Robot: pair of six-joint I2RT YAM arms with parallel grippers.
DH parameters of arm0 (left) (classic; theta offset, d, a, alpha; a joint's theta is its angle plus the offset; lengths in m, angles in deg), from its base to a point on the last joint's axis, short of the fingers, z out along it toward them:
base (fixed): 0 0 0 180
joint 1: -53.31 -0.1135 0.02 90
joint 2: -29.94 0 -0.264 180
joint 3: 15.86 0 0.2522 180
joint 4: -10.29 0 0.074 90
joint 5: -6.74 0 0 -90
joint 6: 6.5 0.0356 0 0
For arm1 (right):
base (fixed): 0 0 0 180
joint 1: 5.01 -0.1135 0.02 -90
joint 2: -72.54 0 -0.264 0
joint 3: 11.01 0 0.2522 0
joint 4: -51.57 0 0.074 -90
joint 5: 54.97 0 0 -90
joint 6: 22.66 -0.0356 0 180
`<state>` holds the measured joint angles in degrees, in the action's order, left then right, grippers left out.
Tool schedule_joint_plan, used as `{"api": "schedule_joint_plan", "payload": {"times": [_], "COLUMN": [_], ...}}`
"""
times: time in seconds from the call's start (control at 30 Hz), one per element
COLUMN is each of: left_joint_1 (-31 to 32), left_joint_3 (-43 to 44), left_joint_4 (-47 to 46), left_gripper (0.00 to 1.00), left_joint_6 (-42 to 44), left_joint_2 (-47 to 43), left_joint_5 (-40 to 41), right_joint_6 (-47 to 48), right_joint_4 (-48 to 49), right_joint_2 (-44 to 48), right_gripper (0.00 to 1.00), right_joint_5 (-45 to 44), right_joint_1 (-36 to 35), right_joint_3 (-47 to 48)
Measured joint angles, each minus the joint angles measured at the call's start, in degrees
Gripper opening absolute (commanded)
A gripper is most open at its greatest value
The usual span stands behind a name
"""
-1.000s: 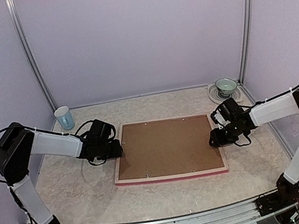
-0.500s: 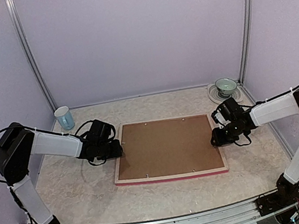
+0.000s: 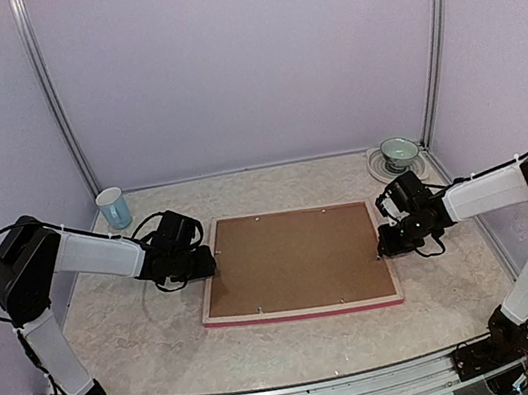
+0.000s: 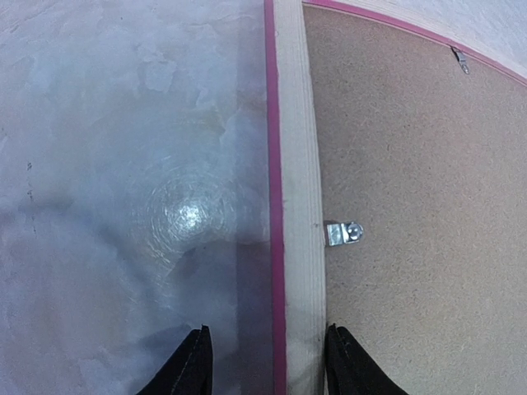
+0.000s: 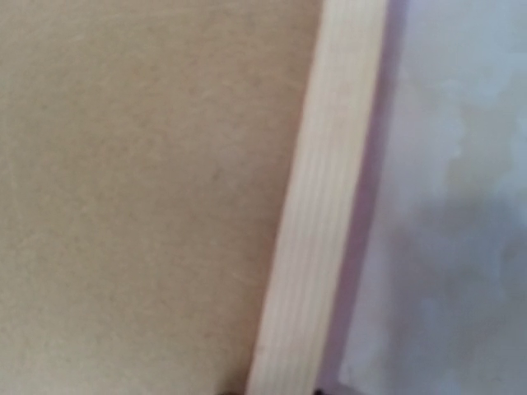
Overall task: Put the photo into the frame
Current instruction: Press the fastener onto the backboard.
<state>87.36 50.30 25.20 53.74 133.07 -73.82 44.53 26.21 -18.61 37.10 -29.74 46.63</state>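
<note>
Fingers [image 4: 191, 374] of the left gripper [image 4: 265, 370] stand apart, one on either side of the frame's [image 3: 303, 309] left rail. The outer one is clear of the pink edge and the inner one is just at the wood's inner lip, so nothing is pinched. The right gripper [image 3: 384, 243] sits at the frame's right rail. Its wrist camera is pressed so close to the wood that I cannot tell whether its fingers are closed on the rail or merely beside it.

The frame lies face down on the table [image 3: 147, 344], pale wood back upward, with the brown backing board [image 3: 295, 258] seated inside it and a small metal clip [image 4: 343, 234] turned over the board near the left rail. The photo shows in no view; it may be under the board, but I can't say.

I'd guess the frame is light and stiff yet thin-railed, liable to twist if lifted from one side and to slide on the smooth table. The rails look like the only sensible hold, gripped mid-length on both sides together. The paper print would be limp and easily creased, and any glazing at the front of the frame could be fragile.
</note>
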Motion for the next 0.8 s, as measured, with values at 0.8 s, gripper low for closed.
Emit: {"api": "schedule_joint_plan", "payload": {"times": [0.8], "left_joint_1": [-0.1], "left_joint_3": [-0.1], "left_joint_4": [-0.7], "left_gripper": [0.47], "left_joint_6": [0.0], "left_joint_2": [0.3], "left_joint_5": [-0.3], "right_joint_6": [0.0], "right_joint_4": [-3.1], "right_joint_2": [-1.1], "right_gripper": [0.38], "right_joint_5": [-0.4], "right_joint_1": [-0.1], "right_joint_3": [2.3]}}
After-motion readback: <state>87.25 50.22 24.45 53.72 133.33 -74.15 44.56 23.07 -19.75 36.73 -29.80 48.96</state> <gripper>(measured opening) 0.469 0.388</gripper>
